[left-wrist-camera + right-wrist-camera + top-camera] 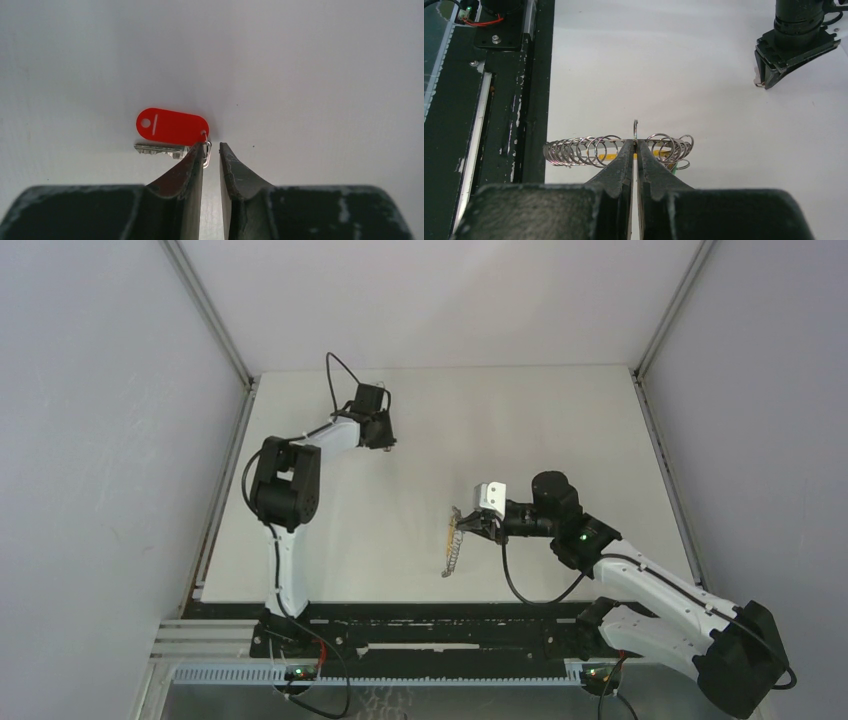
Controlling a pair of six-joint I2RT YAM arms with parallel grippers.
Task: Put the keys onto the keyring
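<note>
left gripper (212, 145) – my worn dark jaws slightly parted, gripping nothing | red key (171, 125) – glossy oval plastic tag, serrated metal blade, at one fingertip | right gripper (636, 142) clamped on thin wire keyring (635, 129), upright amid coiled rings (574, 151)

Overhead view spans table (560, 430); wrist views close, facing tabletop

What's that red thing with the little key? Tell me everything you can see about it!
It is a red oval plastic tag, smooth and bright, with a round hole and a thin white line at one end. It lies flat on the white table. A small silver wire ring at its other end joins it to a silver metal key lying alongside. The left hand is right at that ring, jaws slightly apart, one fingertip at the ring's edge.
</note>
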